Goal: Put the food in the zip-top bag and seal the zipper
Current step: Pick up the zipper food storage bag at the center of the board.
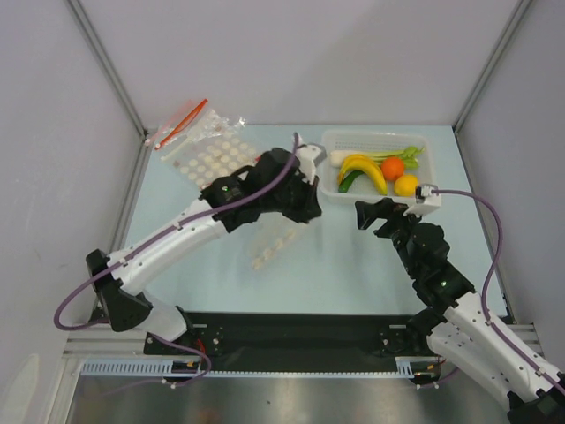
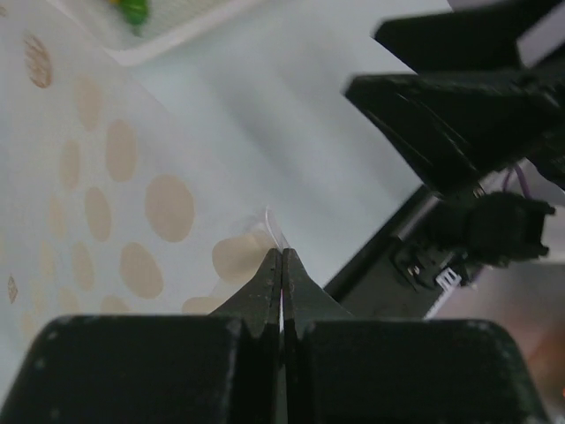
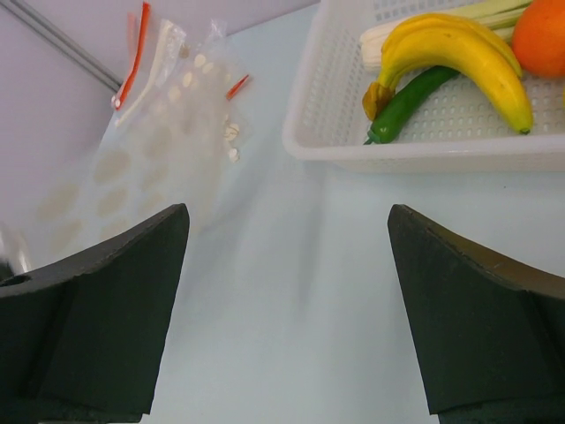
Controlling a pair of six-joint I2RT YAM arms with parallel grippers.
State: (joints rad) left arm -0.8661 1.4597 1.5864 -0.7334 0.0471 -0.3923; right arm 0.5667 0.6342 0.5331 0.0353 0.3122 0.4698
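Observation:
The zip-top bag [image 1: 270,250] is see-through with pale dots and hangs from my left gripper above the table. It fills the left of the left wrist view [image 2: 132,203]. My left gripper [image 2: 282,253] is shut on the bag's thin edge at a corner. In the top view it [image 1: 303,214] points down over the bag's far end. The food lies in the white basket [image 1: 375,139]: banana [image 1: 366,170], orange [image 1: 393,168], lemon [image 1: 406,185], green vegetable [image 1: 349,181], leek [image 1: 397,155]. My right gripper [image 1: 371,215] is open and empty just in front of the basket. I cannot make out the zipper.
A heap of spare dotted bags with red strips [image 1: 203,141] lies at the back left and shows in the right wrist view [image 3: 168,79]. The basket's near wall [image 3: 397,150] stands ahead of the right fingers [image 3: 477,300]. Grey walls close off the left, back and right.

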